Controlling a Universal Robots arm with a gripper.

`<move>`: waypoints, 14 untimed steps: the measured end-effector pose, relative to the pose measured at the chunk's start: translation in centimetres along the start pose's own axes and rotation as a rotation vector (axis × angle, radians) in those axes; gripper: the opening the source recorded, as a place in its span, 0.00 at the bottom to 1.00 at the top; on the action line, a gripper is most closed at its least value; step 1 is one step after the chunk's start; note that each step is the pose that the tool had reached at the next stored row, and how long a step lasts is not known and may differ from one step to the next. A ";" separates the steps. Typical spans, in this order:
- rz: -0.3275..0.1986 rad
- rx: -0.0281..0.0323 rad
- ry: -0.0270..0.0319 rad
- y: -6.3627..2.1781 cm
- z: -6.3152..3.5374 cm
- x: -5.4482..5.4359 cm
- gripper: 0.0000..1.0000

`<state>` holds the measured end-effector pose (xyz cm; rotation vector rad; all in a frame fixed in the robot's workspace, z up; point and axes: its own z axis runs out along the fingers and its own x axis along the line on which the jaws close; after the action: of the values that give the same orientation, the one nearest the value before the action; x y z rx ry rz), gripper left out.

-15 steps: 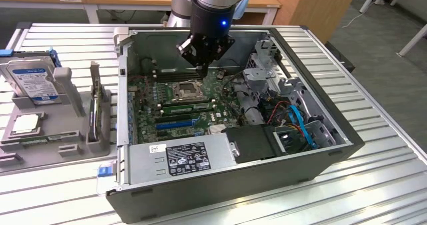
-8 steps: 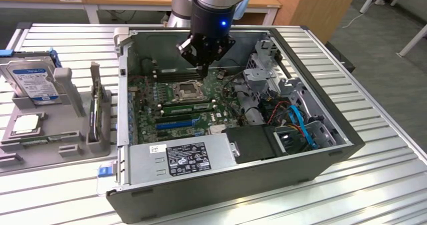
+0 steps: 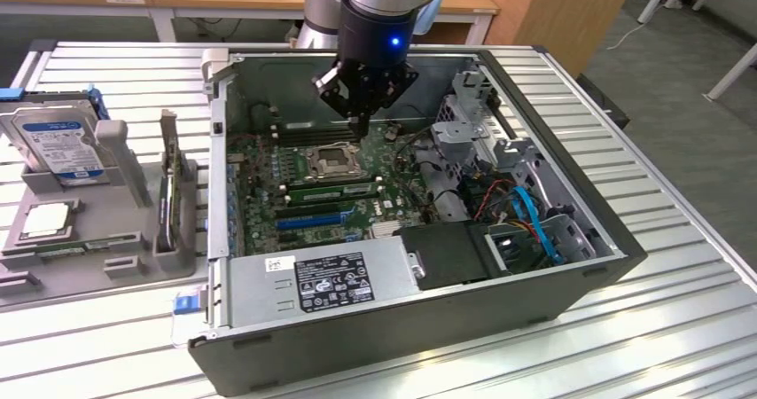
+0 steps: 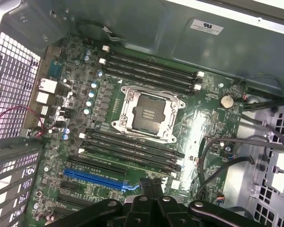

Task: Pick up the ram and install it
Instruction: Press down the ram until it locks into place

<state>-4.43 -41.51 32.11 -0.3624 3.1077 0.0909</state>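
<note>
While the gripper (image 3: 358, 115) hung inside the open computer case (image 3: 556, 275) above the motherboard (image 4: 146, 137), its fingers pressed together on nothing, we found the ram (image 3: 166, 195) standing in the holder (image 3: 113, 248) on the counter's (image 3: 662, 346) left. Descending here risked striking the processor socket (image 4: 146, 113). Wooden desks stood beyond.

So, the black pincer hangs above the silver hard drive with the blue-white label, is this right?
Not right. In the exterior view the black pincer hangs above the green motherboard inside the open grey computer case; the silver hard drive stands outside it.
</note>
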 end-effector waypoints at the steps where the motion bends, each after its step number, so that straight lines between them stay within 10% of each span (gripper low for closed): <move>1: 0.004 0.0001 -0.0002 0.00 0.00 0.0 0.10; 14: 0.072 0.0013 -0.0040 0.00 0.00 0.0 0.10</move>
<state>-4.44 -41.51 32.11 -0.2500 3.1167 0.0901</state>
